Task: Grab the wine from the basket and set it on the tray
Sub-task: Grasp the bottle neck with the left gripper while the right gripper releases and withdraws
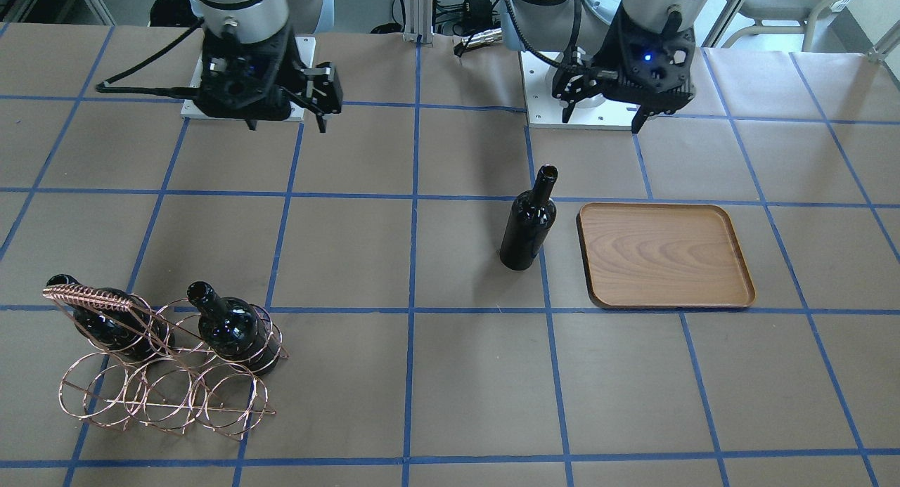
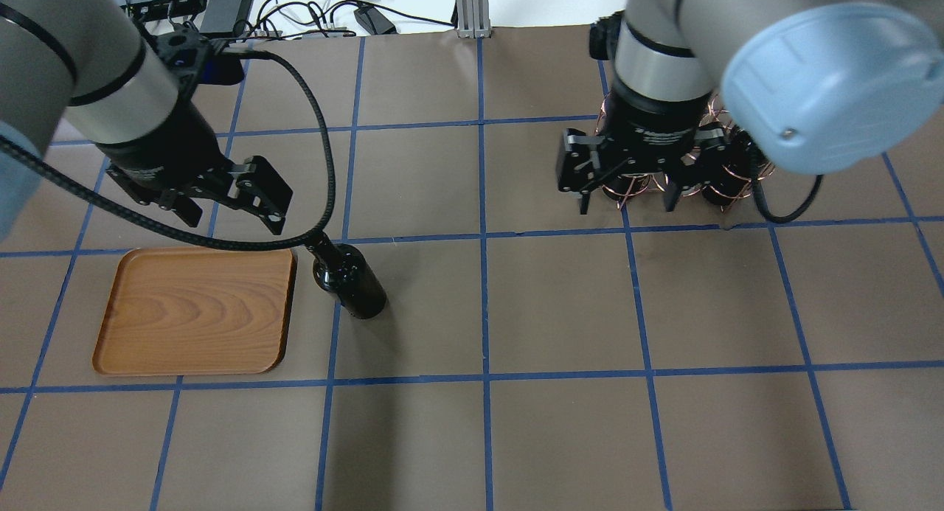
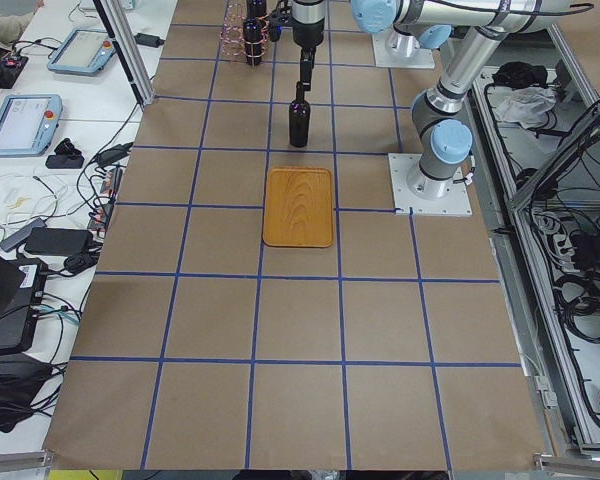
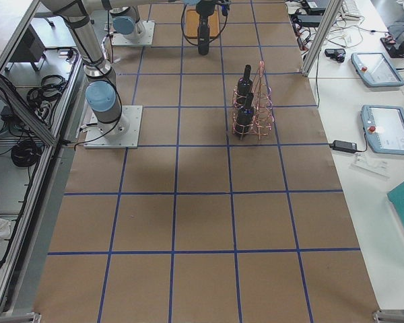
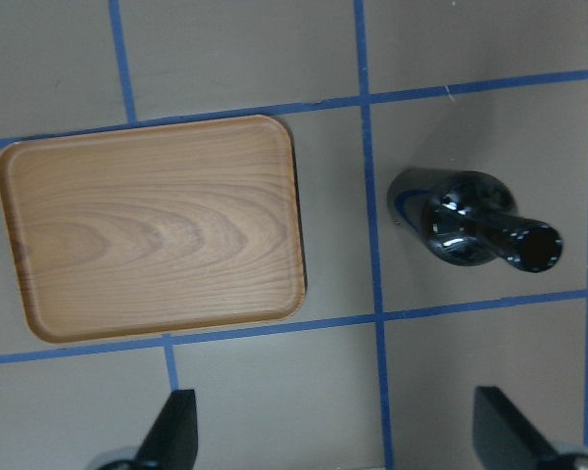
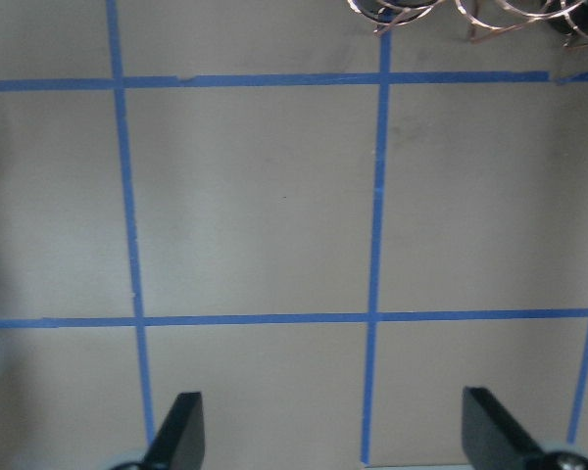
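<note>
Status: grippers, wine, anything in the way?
Left gripper open, empty. Right gripper open, empty. One wine bottle upright beside tray, not on it; two bottles in basket. Nothing between bottle and tray.

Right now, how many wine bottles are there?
3 wine bottles. One stands upright on the table beside the wooden tray, not on it. Two sit in the copper wire basket. None seems hidden.

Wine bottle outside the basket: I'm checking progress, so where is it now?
In the front-facing view the wine bottle stands upright just left of the tray, near its edge but not on it.
</note>
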{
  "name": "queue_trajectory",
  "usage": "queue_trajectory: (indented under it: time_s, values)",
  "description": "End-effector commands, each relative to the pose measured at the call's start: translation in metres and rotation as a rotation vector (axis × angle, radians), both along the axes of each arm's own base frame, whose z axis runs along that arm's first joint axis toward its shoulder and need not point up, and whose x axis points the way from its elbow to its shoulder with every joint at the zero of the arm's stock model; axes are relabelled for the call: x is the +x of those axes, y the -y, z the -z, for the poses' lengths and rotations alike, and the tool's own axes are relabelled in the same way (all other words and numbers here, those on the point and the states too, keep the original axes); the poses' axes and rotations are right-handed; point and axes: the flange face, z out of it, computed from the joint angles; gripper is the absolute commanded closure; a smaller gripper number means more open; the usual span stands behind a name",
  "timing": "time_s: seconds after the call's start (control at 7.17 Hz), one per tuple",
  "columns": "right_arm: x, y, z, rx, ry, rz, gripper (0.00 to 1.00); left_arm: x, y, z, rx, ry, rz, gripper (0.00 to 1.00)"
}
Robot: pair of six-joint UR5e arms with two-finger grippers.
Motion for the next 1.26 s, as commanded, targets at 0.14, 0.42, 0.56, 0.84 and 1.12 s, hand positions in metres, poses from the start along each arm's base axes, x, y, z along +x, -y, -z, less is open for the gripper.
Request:
queue_trajectory:
  time_s: [0.14,0.42,0.56,0.84,1.12]
  values:
    - [-0.058,0.018,0.001,-0.088,-0.015,0.003,0.06,-0.025,0.001,0.048,0.015,0.001,0.010,0.00]
    - [-0.054,0.031,-0.018,-0.209,0.006,0.027,0.00,-0.040,0.005,0.063,0.042,0.006,0.027,0.00]
    - [-0.054,0.037,-0.027,-0.225,0.007,0.052,0.00,-0.041,0.013,0.074,0.045,0.008,0.030,0.00]
    - [-0.026,0.046,-0.030,-0.234,0.003,0.091,0.00,-0.042,0.017,0.095,0.088,0.011,0.041,0.09]
    - [-0.012,0.041,-0.032,-0.242,0.007,0.063,0.00,-0.042,0.020,0.106,0.108,0.013,0.040,0.18]
